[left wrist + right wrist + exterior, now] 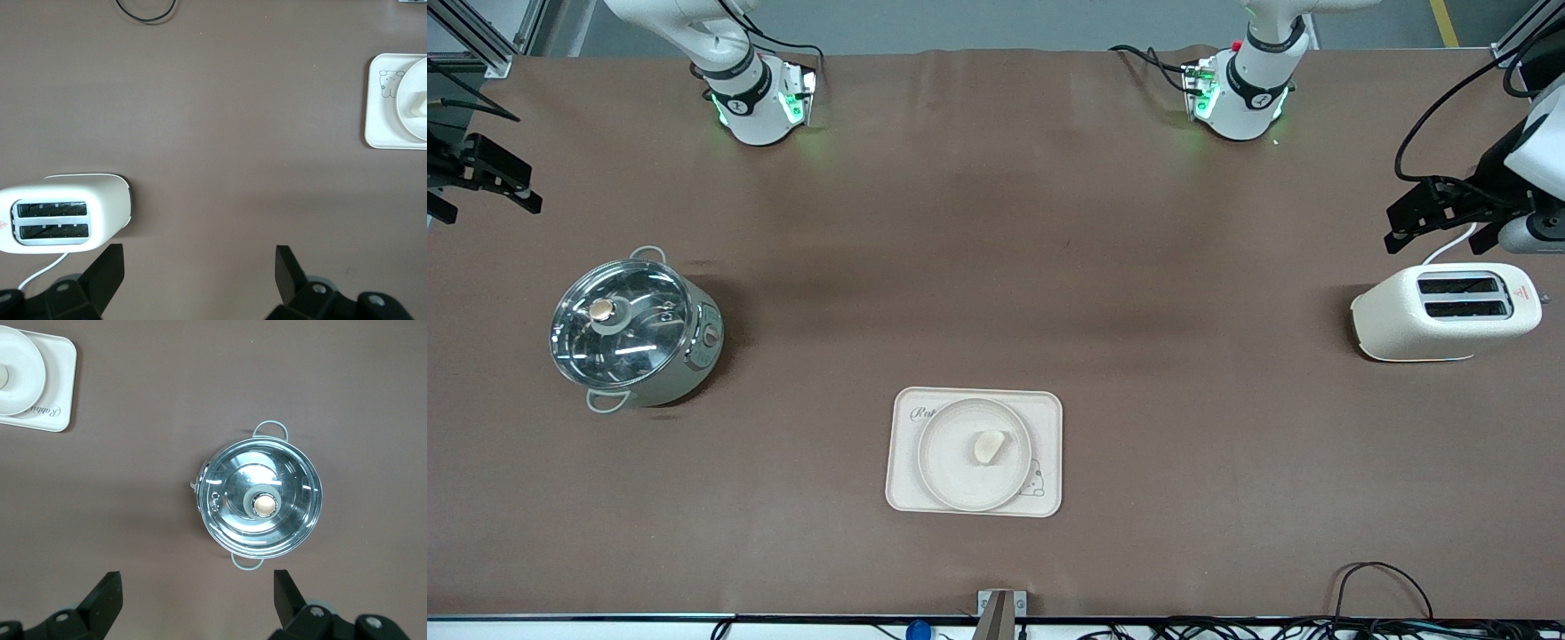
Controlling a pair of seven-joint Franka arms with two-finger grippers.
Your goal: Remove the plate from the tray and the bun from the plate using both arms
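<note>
The tray (974, 452) lies near the middle of the tabletop's (996, 267) edge closest to the front camera, its long sides running along that edge. The plate (960, 467) sits on the tray, covering most of it and part of the "Rabbit" script, and the bun (989, 445) rests on the plate just off its centre. Both hands are up in the air and well apart from this stack. The left hand (1436, 213) hangs over the tabletop at the left arm's end, just beside the toaster (1445, 311), its fingers (107, 273) spread wide and empty. The right hand (485, 178) hangs over the right arm's end, near the lidded steel pot (636, 333), its fingers (107, 597) likewise spread wide with nothing between them. The stack lies roughly midway between the two, so neither arm looks clearly nearer; each would have to swing inward toward the middle and down toward the near edge. As a judgement, the plate's raised rim at either end of the tray's long axis offers one side to each hand, while the bun, being small and central, suits a single hand from above.
</note>
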